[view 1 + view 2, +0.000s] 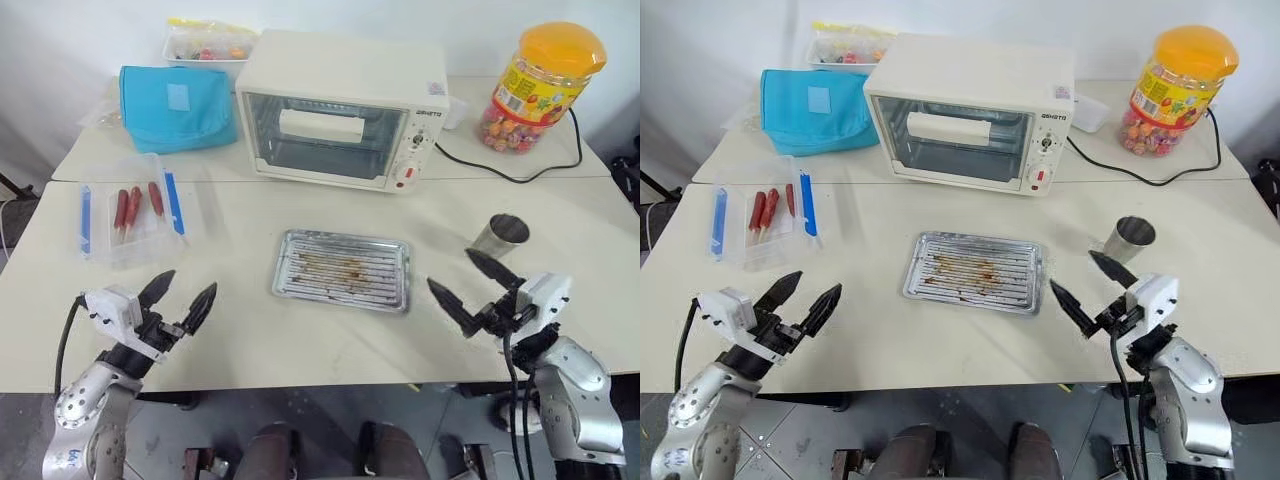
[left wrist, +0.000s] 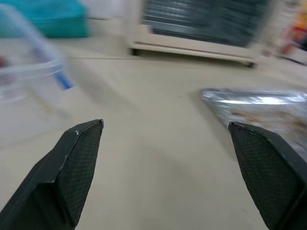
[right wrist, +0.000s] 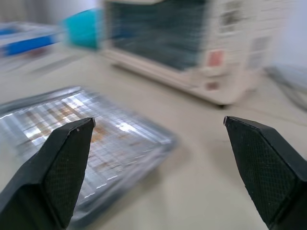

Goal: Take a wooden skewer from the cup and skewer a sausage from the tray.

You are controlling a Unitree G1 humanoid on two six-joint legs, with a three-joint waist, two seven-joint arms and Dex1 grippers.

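1. Here, left end effector [image 1: 178,291] hovers over near table [image 1: 300,345] edge, fingers spread, empty.
2. Right end effector [image 1: 470,282] likewise spread, empty, just in front of steel cup [image 1: 499,238].
3. Baking tray [image 1: 343,270] w/ brown stains sits mid-table, between both end effectors.
4. Sausages [image 1: 135,207] lie in clear box [image 1: 130,208] w/ blue clips, far left.
5. Toaster oven [image 1: 338,110] behind tray.

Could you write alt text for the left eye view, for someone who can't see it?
Two open robot grippers, left and right, hover over a beige table beside a greasy, sausage-free metal tray. A steel cup stands near the right gripper.
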